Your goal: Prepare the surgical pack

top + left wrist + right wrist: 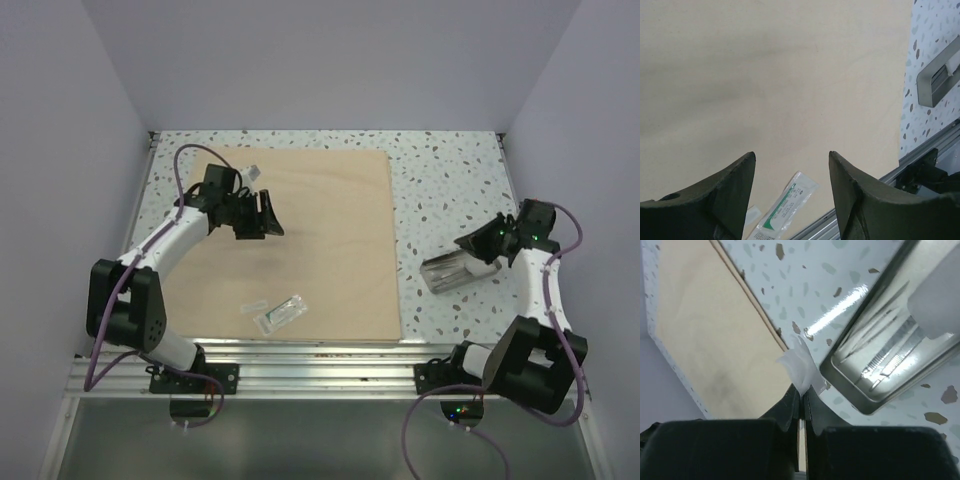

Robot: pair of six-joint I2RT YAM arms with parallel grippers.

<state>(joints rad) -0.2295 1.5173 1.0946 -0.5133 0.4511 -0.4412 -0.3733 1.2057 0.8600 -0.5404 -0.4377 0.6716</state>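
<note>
3 pale lilac walls box in a speckled white table. The surgical pack lies spread flat over its left and centre. The left gripper hangs over the sheet's 10 o'clock part, jaws wide. A clear pouch lies at the sheet's 6 o'clock edge. At the table's 3 o'clock, beside a metal tray, the right gripper pinches a white slip.

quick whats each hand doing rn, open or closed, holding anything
left hand: open, empty, over the tan cloth wrap.
right hand: closed on a small white scrap.
</note>
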